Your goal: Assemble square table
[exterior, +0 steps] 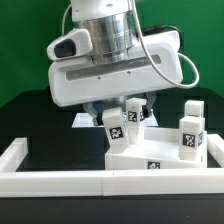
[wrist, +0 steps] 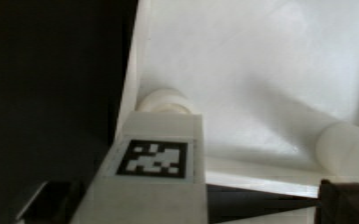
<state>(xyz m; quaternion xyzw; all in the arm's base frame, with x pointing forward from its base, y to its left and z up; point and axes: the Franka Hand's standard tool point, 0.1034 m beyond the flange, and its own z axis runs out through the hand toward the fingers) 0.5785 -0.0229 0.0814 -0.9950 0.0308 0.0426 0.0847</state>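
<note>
The square tabletop [exterior: 160, 152] is a white slab lying against the front rail, with a tag on its front edge. A tagged white leg [exterior: 118, 126] leans on its near-left corner, and in the wrist view [wrist: 155, 160] its far end sits at a corner hole of the slab [wrist: 247, 60]. My gripper [exterior: 122, 112] hangs right over this leg. In the wrist view the gripper [wrist: 190, 205] straddles the leg, and a gap shows between the leg and one finger [wrist: 345, 203]. A second leg [exterior: 191, 130] stands on the slab's right side and shows in the wrist view too [wrist: 346, 145].
A long white rail [exterior: 60, 181] borders the black surface at the front and the exterior view's left [exterior: 14, 153]. Another tagged white piece [exterior: 134, 108] shows just behind the gripped-over leg. The arm's white body [exterior: 100, 65] hides the back of the scene.
</note>
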